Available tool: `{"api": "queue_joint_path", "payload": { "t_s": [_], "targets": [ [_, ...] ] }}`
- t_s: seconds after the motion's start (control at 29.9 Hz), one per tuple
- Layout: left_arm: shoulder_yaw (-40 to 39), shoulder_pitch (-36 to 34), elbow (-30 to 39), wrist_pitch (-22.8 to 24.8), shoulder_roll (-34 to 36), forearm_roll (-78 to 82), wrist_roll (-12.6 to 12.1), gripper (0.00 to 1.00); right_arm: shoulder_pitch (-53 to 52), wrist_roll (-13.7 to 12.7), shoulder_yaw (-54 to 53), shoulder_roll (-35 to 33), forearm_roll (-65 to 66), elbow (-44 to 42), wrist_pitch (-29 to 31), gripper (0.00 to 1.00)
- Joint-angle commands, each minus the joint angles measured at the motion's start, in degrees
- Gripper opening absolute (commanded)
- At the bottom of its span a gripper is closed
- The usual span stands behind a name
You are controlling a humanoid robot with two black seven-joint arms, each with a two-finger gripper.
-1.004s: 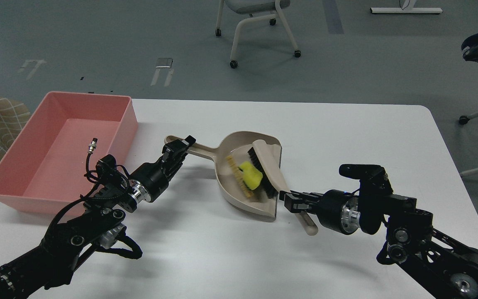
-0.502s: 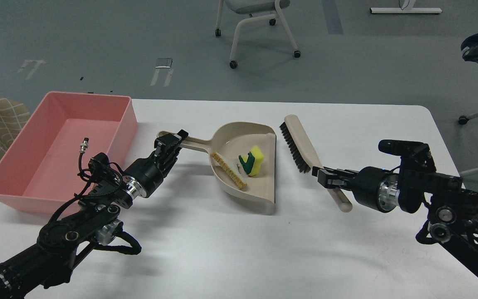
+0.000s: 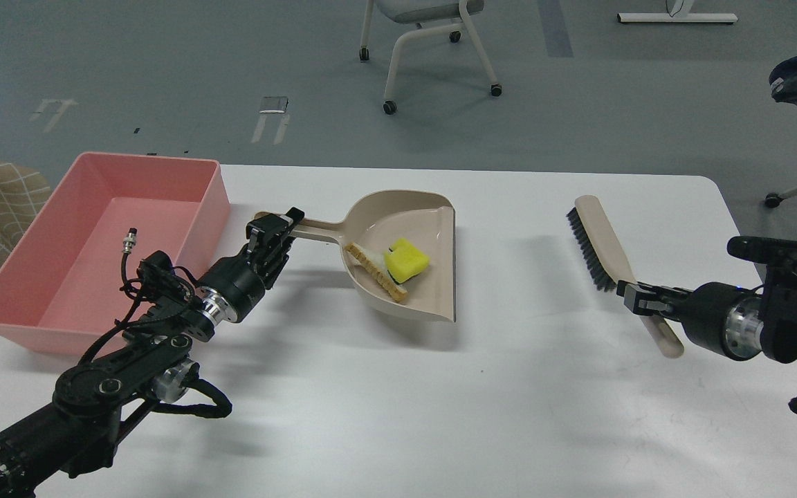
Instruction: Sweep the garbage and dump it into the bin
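My left gripper (image 3: pixel 275 229) clamps the dustpan (image 3: pixel 409 266) handle. The garbage (image 3: pixel 391 266) lies inside it. My right gripper (image 3: pixel 637 299) pinches the brush (image 3: pixel 602 242) handle.

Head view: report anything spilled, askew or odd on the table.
Nothing stands out. The yellow sponge chunk and the thin tan-edged strip both lie inside the beige plastic dustpan; no scraps show on the white table. The pink rectangular tub stands upright.

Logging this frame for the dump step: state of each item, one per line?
Left gripper: shut on dustpan handle.
Right gripper: shut on brush handle.
Dustpan: holds both scraps.
Yellow sponge: in dustpan.
Tan-edged strip: in dustpan.
Brush: clear of dustpan.
Pink bin: upright, no scraps.
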State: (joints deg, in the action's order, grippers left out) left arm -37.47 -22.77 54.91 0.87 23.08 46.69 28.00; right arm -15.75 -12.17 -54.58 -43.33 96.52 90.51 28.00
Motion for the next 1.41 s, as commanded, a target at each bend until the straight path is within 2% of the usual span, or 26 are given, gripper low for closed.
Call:
{"api": "queue_joint_path", "payload": {
  "t_s": [0.0,0.27,0.44,0.5,0.54,0.57,0.6,0.64,0.67,1.0,1.17,1.27,1.37],
  "targets": [
    [-0.6,-0.6,-0.1,0.3,1.3,-1.6,0.0,0.07,2.7,0.0,-0.3,-1.7,0.1,-0.2,0.0,0.00],
    [-1.0,-3.7,0.4,1.4,5.6,-7.5,0.0,0.07,4.1,0.0,-0.3,-4.0,0.1,-0.9,0.0,0.00],
    [-1.1,-3.9,4.6,1.5,9.6,-9.8,0.0,0.07,5.8,0.0,-0.3,-5.0,0.0,-0.9,0.0,0.00],
    [-1.1,-3.9,5.9,1.4,10.8,-11.1,0.0,0.07,6.4,0.0,-0.4,-5.0,-0.1,-0.8,0.0,0.27],
    [-1.1,-3.9,5.9,1.4,10.8,-11.1,0.0,0.07,6.4,0.0,-0.4,-5.0,-0.1,-0.8,0.0,0.27],
    [-1.1,-3.9,5.9,1.4,11.2,-11.1,0.0,0.07,6.4,0.0,-0.4,-4.9,-0.2,-0.7,0.0,0.41],
    [-1.1,-3.9,5.9,1.4,11.5,-11.2,0.0,0.07,6.4,0.0,-0.7,-4.8,-0.9,-0.7,0.0,0.61],
    [-1.1,-3.9,6.0,1.5,11.7,-11.2,0.0,0.07,6.4,-0.1,-1.1,-4.8,-1.5,-0.6,0.0,0.72],
    [-1.2,-3.9,6.1,1.5,12.2,-11.2,0.0,0.07,6.4,-0.2,-1.9,-4.8,-3.2,-0.6,0.0,0.99],
    [-4.5,-3.7,7.1,2.9,14.5,-11.7,0.0,0.07,5.8,-0.1,-6.6,-6.5,-7.1,0.1,0.0,1.00],
    [-7.7,-3.0,7.1,5.2,17.4,-13.3,0.0,0.07,4.0,-0.1,-14.1,-4.9,-10.0,-0.9,0.0,1.00],
    [-8.1,-2.6,7.1,5.3,18.6,-15.0,0.0,0.07,0.4,-0.1,-16.4,0.0,-10.4,-2.6,0.0,1.00],
    [-8.1,-1.1,7.1,5.3,20.1,-17.2,0.0,0.07,-6.0,0.2,-19.3,7.9,-10.4,-8.5,0.0,1.00]
  ]
}}
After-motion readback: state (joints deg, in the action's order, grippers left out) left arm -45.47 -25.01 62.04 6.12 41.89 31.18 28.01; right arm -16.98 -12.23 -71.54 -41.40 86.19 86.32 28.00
